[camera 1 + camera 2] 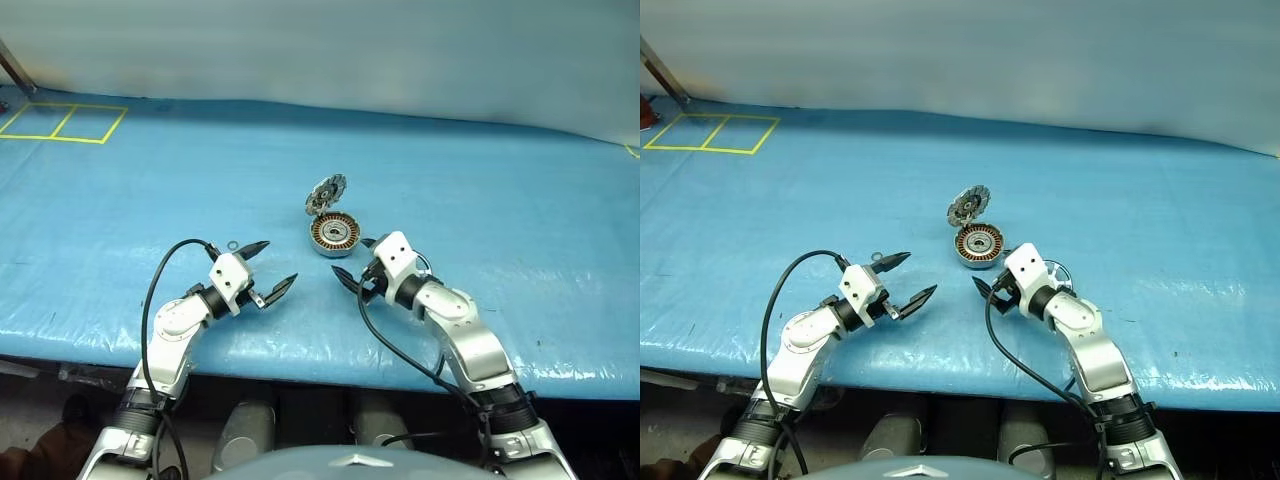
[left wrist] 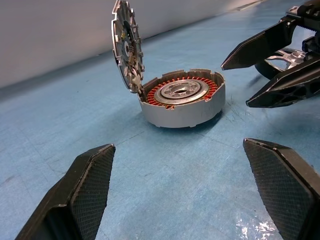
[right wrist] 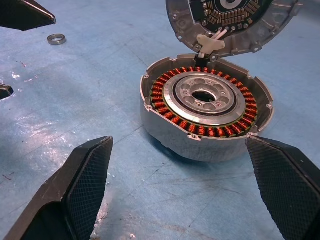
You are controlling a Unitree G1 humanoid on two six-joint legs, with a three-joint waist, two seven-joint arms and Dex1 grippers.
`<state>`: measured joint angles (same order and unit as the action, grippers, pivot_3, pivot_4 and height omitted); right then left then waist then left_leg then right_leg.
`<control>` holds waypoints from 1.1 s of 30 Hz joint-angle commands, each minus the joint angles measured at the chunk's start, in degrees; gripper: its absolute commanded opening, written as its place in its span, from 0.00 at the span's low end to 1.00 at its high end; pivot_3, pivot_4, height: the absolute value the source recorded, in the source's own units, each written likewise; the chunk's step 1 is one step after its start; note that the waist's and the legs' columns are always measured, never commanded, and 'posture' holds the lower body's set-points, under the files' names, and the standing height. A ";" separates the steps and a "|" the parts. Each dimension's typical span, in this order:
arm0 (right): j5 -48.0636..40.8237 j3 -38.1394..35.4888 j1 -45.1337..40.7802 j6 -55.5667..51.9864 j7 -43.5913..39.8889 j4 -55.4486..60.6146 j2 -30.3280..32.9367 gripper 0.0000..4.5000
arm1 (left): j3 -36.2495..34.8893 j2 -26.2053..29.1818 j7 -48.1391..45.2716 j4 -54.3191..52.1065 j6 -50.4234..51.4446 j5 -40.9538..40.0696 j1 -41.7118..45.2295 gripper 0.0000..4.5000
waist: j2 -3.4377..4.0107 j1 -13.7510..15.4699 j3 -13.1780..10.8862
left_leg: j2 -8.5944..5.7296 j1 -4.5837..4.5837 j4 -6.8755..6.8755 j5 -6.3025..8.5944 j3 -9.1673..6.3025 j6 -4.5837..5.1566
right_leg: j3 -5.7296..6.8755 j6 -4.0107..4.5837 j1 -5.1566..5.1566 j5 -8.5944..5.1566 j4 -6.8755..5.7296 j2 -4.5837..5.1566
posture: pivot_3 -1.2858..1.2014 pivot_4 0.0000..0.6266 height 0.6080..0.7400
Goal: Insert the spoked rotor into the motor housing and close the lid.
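The housing (image 1: 334,235) sits out on the blue tabletop (image 1: 500,220), a low grey metal cup with copper windings ringed round a pale hub. Its lid (image 1: 325,193) stands hinged up on the far edge of the housing, nearly upright, so the cup is open at the top.

The rotor (image 1: 1055,274) lies flat on the tabletop just right of the housing, half hidden behind the right gripper (image 1: 352,268). Only part of its shiny rim and spokes shows. A tiny ring (image 1: 233,243) lies well to the left of the housing, near the left gripper (image 1: 268,268); that one is not the rotor.

Both grippers hover on the near side of the housing, one to each side, fingers spread wide and holding nothing. The right one is much closer to the rotor.

The rotor looks like solid polished metal: stiff, fairly light for its size, and slick. I would expect smooth fingers to skate on that rim, though the textured pads (image 3: 87,170) should help. It lies flat, so a grip across the rim from above, one finger on each side, looks the surest hold; a spoke or the hub would be a fiddlier target. It will not bend or crush, but it probably has to drop squarely into the housing, and a tilted release could jam it on the windings, which look the delicate part. The lid seems free on its hinge and likely needs only a light push down.
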<state>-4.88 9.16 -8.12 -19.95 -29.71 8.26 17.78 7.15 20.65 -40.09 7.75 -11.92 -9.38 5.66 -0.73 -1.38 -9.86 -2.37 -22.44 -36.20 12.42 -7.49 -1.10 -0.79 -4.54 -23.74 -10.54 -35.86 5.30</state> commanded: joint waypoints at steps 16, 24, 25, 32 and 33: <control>-1.47 -1.26 -1.65 0.47 -1.02 1.45 -0.10 1.00 | -3.06 -0.07 -0.65 -2.59 -0.19 -2.12 1.21 1.00 | 0.00 -0.02 0.00 | 0.00 0.00 0.00 0.00 0.00 0.00 | 0.00 0.00 0.00 0.00 0.00 0.00 | 0.52 0.24 1.00; -2.28 -1.75 -1.71 -0.27 -1.40 1.97 0.20 1.00 | -3.36 -0.08 -1.49 -2.96 0.10 -2.64 1.45 1.00 | 0.00 -0.01 0.00 | 0.00 0.00 0.00 0.00 0.00 0.00 | 0.00 0.00 0.00 0.00 0.00 0.00 | 0.52 0.24 1.00; -2.37 -1.68 -1.75 -0.33 -1.55 2.05 0.28 1.00 | -3.40 -0.08 -1.57 -3.06 0.14 -2.75 1.44 1.00 | 0.00 0.00 0.00 | 0.00 0.00 0.00 0.00 0.00 0.00 | 0.00 0.00 0.00 0.00 0.00 0.00 | 0.52 0.24 1.00; -3.04 -2.28 -1.42 -0.59 -1.46 2.67 0.47 1.00 | -3.35 0.14 -1.78 -3.80 0.79 -3.70 0.95 1.00 | 0.00 0.00 0.00 | 0.00 -0.01 0.00 0.00 0.00 0.00 | 0.00 0.00 0.00 0.00 0.00 0.00 | 0.52 0.24 1.00; -3.16 -2.38 -1.40 -0.61 -1.37 2.71 0.47 1.00 | -3.39 0.18 -1.81 -3.85 0.87 -3.79 0.98 1.00 | 0.00 0.01 0.00 | 0.00 0.00 0.00 0.00 0.00 0.00 | 0.00 0.00 0.00 0.00 0.01 0.00 | 0.52 0.24 1.00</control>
<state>-7.13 8.04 -8.92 -20.65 -31.16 8.40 17.99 4.81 20.54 -41.51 6.51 -11.13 -12.25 6.23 -0.73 -1.37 -9.86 -2.37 -22.44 -36.20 12.42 -7.49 -1.10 -0.79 -4.54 -23.74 -10.54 -35.85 5.30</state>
